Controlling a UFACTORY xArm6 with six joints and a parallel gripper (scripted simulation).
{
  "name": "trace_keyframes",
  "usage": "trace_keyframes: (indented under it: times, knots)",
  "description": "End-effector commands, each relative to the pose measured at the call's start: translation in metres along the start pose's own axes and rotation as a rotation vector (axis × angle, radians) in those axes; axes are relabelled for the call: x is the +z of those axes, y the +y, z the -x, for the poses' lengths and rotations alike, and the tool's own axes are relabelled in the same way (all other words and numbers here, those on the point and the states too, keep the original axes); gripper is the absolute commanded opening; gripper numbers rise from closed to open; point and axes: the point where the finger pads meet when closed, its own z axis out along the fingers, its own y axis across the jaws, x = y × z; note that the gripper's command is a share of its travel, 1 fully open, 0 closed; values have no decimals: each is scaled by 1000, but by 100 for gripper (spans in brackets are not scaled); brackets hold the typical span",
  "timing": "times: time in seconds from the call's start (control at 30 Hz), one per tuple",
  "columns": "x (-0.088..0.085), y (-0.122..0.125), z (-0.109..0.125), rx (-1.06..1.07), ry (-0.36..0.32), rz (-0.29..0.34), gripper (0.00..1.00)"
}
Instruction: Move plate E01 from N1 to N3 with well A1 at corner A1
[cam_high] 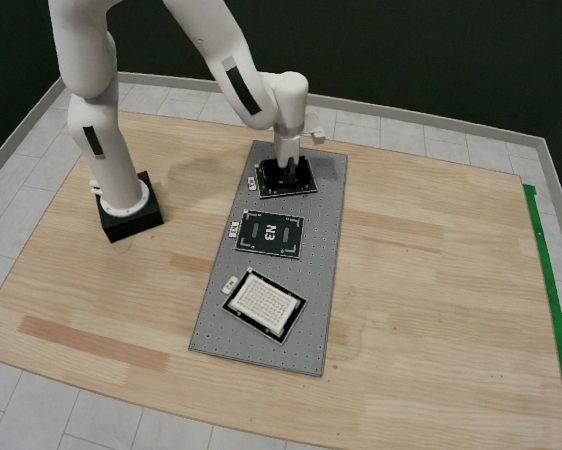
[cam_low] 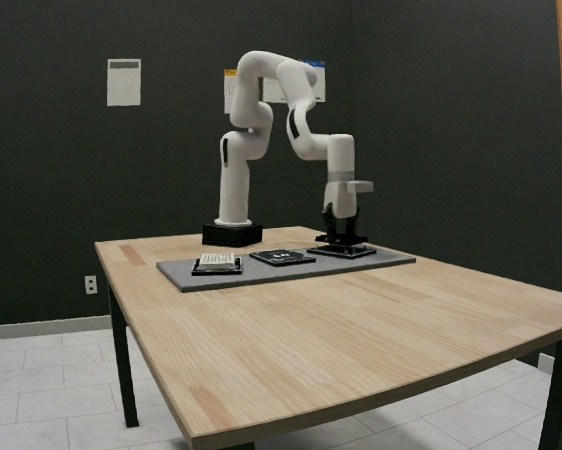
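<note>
Plate E01 (cam_high: pixel 281 179) is a dark plate at nest N1, at the far end of the grey deck (cam_high: pixel 280 260). My gripper (cam_high: pixel 289 172) points straight down onto it and is shut on it across its width. The gripper also shows in the side view (cam_low: pixel 341 234), with its fingers down at plate E01 (cam_low: pixel 342 242). Landing nest N3 (cam_high: pixel 270 233) is a black pad with white corner marks in the middle of the deck, with nothing on it. White plate E07 (cam_high: pixel 264 303) lies on nest N2 at the near end, turned at an angle.
Small white signs stand left of each nest: N1 (cam_high: pixel 251 183), N3 (cam_high: pixel 233 229), N2 (cam_high: pixel 230 284). The arm's black base (cam_high: pixel 129 210) is left of the deck on the wooden table. A green strip (cam_high: pixel 545 260) runs along the right table edge.
</note>
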Motion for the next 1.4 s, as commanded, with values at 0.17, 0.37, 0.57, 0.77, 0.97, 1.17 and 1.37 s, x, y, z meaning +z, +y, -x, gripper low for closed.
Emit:
trace_keyframes:
  times: [0.17,0.37,0.57,0.77,0.97,1.17,1.37]
  knots:
    - [-16,0,-2,0,5,0,0]
    - [-23,0,-2,0,5,0,0]
    - [-33,0,-2,0,5,0,0]
    - [-43,0,-2,0,5,0,0]
    - [-49,0,-2,0,5,0,0]
    - [-59,0,-2,0,5,0,0]
    - [-70,0,-2,0,5,0,0]
